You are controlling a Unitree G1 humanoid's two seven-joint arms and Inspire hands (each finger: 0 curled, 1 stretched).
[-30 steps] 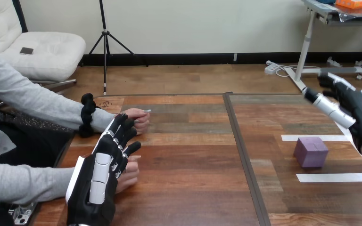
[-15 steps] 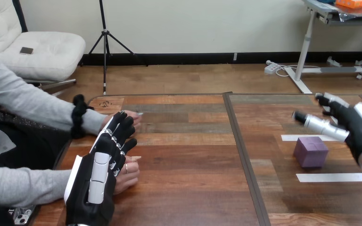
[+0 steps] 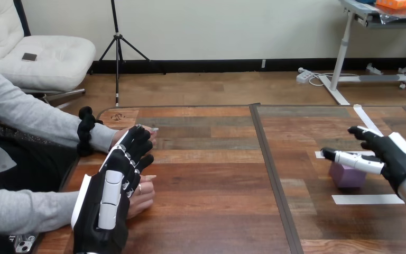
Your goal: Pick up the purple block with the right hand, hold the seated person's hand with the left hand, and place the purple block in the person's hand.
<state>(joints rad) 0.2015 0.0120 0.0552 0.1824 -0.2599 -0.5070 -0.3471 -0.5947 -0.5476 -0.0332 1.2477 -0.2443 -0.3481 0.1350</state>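
The purple block (image 3: 345,176) stands on the right half of the wooden table (image 3: 217,174), between two white tape strips. My right hand (image 3: 394,156) hovers open just above and to the right of it, thumb stretched out over the block's top, fingers spread behind. My left hand (image 3: 108,198) is at the near left with its back up and its fingers straight. It lies over the person's near hand (image 3: 141,194), which rests on the table beneath it. The person's far hand (image 3: 147,133) rests on the table just beyond my left fingertips.
White tape strips (image 3: 369,199) lie in front of and behind the block, and another runs at the far right. A dark seam (image 3: 275,180) divides the table down the middle. The person's arms (image 3: 26,114) come in from the left edge.
My right hand has come down and leftward from above the table's far right to just over the purple block. The person's far hand has drawn slightly left. My left hand has barely moved.
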